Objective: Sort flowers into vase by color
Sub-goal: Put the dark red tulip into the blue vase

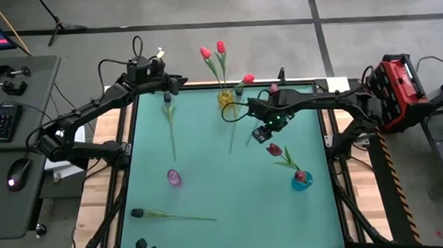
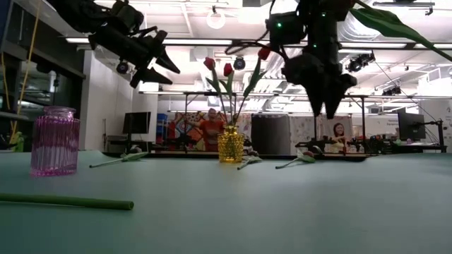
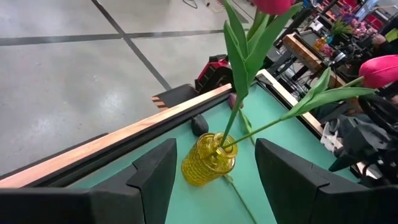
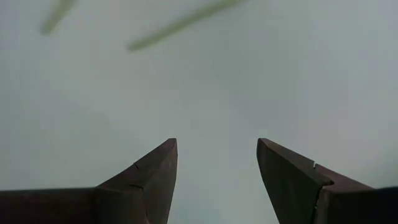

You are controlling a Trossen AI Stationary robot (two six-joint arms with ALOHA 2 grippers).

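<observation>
So the flowers here are fake tulips with long skinny green stems, a leaf or two each, and small bud heads. Three bright red ones (image 1: 220, 46) stand in a little yellow ribbed glass vase (image 1: 225, 99) at the far edge of the teal table (image 1: 209, 178), heads fanned out above it. Two more red tulips are in a blue vase (image 1: 301, 180) toward the right side. There's also a pink ribbed vase (image 1: 173, 177) on the left half, and I can't see any flower in it.

Loose ones are lying flat on the mat: a dark-headed tulip (image 1: 167, 99) with its stem running down the left-middle of the table, another dark one (image 1: 138, 213) lying crosswise near the front-left, and a stem (image 1: 232, 137) just below the yellow vase, between the two arms.

Right gripper (image 1: 261, 134) hangs above the table around the middle-right, pointing down, between the yellow vase and the blue one. Its fingers (image 4: 149, 171) are spread apart with only bare mat between them, so it's not holding anything. In its wrist view a couple of blurry green stems lie on the mat farther ahead, clear of the fingers.

Left gripper (image 1: 178, 84) is up by the far-left edge, raised off the table, jaws apart and empty too. In the left wrist view the yellow vase sits right between its two fingers (image 3: 152, 168) but farther off, not touched. The dark tulip's head lies just below that gripper in the high view.
</observation>
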